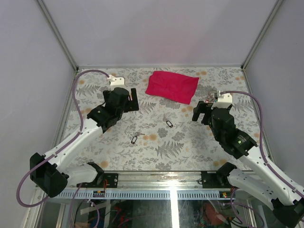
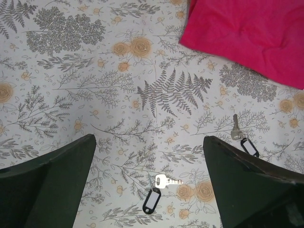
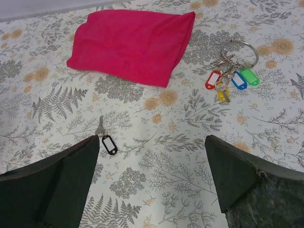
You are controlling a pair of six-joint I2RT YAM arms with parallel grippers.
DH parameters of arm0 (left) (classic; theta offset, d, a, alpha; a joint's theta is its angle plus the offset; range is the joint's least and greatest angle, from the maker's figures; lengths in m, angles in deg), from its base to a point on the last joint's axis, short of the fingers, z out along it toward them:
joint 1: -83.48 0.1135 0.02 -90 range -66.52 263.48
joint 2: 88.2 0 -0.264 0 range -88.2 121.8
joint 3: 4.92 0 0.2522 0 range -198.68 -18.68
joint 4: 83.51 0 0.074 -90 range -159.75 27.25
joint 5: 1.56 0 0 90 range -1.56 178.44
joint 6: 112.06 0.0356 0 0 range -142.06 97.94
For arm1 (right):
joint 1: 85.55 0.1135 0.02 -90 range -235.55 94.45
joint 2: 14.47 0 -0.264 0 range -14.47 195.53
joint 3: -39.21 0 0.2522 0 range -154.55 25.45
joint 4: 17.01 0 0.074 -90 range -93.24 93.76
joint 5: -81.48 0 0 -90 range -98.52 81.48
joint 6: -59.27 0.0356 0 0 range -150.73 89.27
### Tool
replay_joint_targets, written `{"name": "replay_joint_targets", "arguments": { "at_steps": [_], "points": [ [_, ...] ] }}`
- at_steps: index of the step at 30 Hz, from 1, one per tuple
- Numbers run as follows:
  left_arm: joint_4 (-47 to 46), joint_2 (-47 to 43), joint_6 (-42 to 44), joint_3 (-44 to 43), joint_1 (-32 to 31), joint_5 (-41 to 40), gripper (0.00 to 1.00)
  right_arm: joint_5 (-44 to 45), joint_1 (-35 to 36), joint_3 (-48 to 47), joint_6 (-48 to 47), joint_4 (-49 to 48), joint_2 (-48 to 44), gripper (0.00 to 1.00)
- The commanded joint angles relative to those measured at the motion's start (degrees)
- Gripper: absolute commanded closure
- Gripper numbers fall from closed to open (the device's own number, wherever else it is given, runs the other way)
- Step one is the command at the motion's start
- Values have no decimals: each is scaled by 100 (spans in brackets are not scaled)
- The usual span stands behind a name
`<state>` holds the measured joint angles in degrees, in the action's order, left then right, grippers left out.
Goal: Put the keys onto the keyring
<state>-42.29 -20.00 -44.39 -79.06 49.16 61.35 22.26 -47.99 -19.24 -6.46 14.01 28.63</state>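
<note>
though each plastic tag has a small label window, none can be read in any view; the black tag (image 2: 151,202) on the first loose key (image 2: 164,180) shows only a plain pale insert.

the keyring (image 3: 241,49) lies flat on the right side of the table (image 1: 190,142), just beyond the right gripper (image 1: 203,112). a bunch of keys (image 3: 223,71) sits at its near edge with red (image 3: 213,79), blue (image 3: 239,80), green (image 3: 250,76) and yellow (image 3: 222,94) tags. the first loose key lies toward the left arm's side, and in the left wrist view it sits between the fingers (image 2: 52,180) of the left gripper (image 2: 148,142), touching neither. the second loose key (image 3: 99,127), also with a black tag, lies near the table's middle, well apart from the ring.

both grippers are spread as wide as they go and have hold of nothing; the first loose key lies on the table between the left pair of dark fingers.

the table wears a pale sheet printed with grey ferns, twigs and small orange flowers. a red cloth (image 1: 172,86) lies rumpled toward the far edge. pale lilac-grey panels (image 1: 142,28) close in the three far sides, with metal posts (image 1: 57,33) at the back corners. an aluminium rail (image 1: 161,179) runs along the near edge by the arm bases, and a purple cable (image 1: 76,95) loops along each arm.
</note>
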Motion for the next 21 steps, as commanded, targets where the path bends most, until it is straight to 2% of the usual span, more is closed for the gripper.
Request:
{"name": "replay_joint_targets", "arguments": {
  "at_steps": [1, 5, 10, 14, 16, 18, 21],
  "points": [
    [-491, -6, 238, -118, 241, 422, 0, -33, 23, -67, -142, -337, -59, 1],
    [-487, 26, 212, -133, 350, 625, 0, 24, 23, -118, -241, -350, 111, 1],
    [-244, 203, 73, -395, 722, 806, 0, -264, 23, -521, -559, 147, 615, 1],
    [-249, 303, 32, -623, 1446, 1893, 0, -688, 23, -926, -720, 480, 1319, 1],
    [-337, 356, 44, -691, 1743, 2277, 0, -692, 11, -1512, -684, 890, 1938, 1],
    [-408, 400, 126, -773, 1830, 2476, 0, -847, -156, -1862, -671, 1121, 2491, 1],
    [-523, 383, 231, -700, 1888, 2471, 0, -1889, -865, -1896, -518, 766, 2939, 1]
  ]
}}
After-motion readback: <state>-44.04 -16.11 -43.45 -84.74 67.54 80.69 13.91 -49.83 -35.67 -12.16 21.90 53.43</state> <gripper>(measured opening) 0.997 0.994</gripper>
